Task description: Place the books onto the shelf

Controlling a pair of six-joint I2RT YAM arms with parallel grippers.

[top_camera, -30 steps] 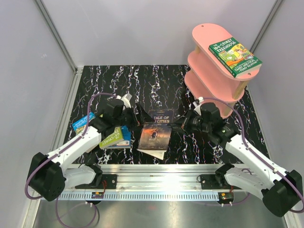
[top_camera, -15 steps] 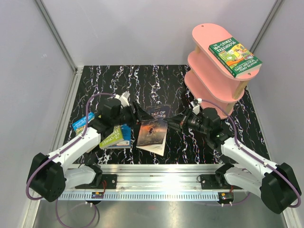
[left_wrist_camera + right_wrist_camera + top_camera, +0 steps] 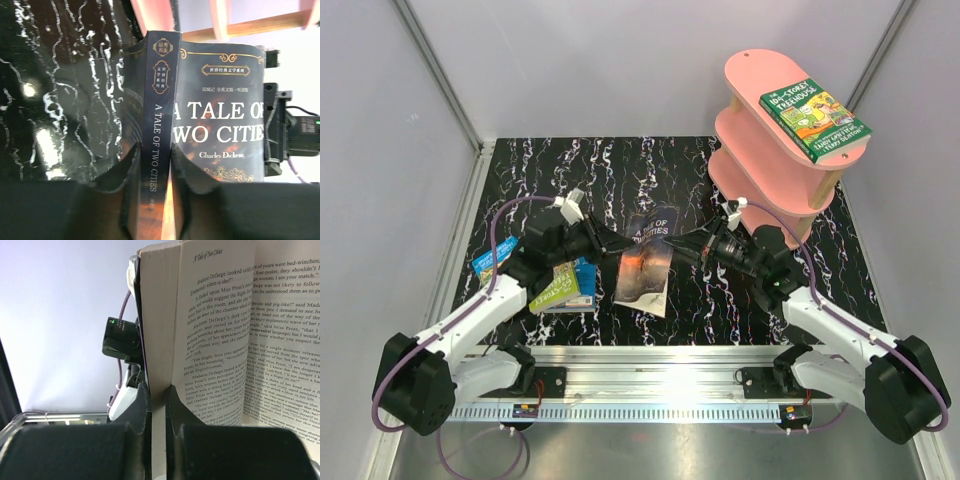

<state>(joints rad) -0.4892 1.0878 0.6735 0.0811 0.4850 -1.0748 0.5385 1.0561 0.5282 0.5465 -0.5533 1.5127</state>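
Black white-veined tabletop (image 3: 650,170), pale grey walls (image 3: 600,60), metal rail (image 3: 650,380) along near edge.

black marble-look tabletop (image 3: 570,170) w/ white veining, glossy; in the left wrist view it throws back bright glare patches. plain pale grey-lilac panels on 3 sides: back wall (image 3: 620,60), left wall (image 3: 380,150), right wall (image 3: 932,150), all bare & matte. thin aluminium posts run up the rear corners, left post (image 3: 435,70) & right post (image 3: 883,40). silver rail (image 3: 660,360) spans the near edge of the tabletop, perforated strip along its front. below that, a brushed metal sheet (image 3: 650,450). light even & diffuse, soft shadows only.
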